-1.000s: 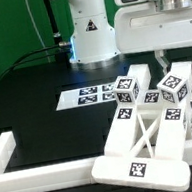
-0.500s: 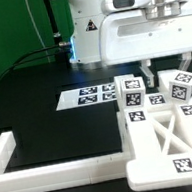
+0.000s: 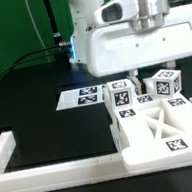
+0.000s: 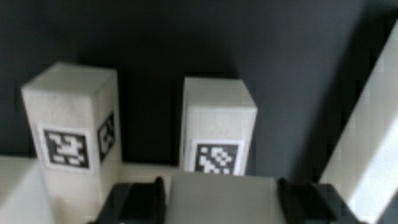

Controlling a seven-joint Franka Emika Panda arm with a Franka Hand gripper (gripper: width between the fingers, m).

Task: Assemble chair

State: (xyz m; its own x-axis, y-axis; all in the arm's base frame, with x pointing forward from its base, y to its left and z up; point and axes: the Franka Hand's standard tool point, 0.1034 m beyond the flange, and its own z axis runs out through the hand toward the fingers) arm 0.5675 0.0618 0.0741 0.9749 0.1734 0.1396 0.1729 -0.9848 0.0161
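Observation:
The chair [image 3: 165, 128] is a white X-braced flat panel lying at the exterior view's right. White square legs with black-and-white tags stand up at its far side: one [image 3: 119, 95], another [image 3: 169, 82]. My gripper [image 3: 138, 77] hangs straight down over the far side of the panel, astride the right-hand leg. In the wrist view two tagged white legs stand side by side: one [image 4: 71, 120], the other [image 4: 222, 125]. A nearer white block sits between my black fingers [image 4: 134, 205] and fills the gap, so my gripper [image 4: 222, 205] is shut on it.
The marker board [image 3: 84, 94] lies on the black table just beyond the chair, toward the exterior view's left. A long white border rail [image 3: 56, 174] runs along the near edge, with a short side rail [image 3: 2, 150]. The arm's white base [image 3: 89, 34] stands behind.
The chair has turned from tilted to square with the near rail and shifted toward the exterior view's right. My gripper has moved toward the exterior view's left and lower with it.

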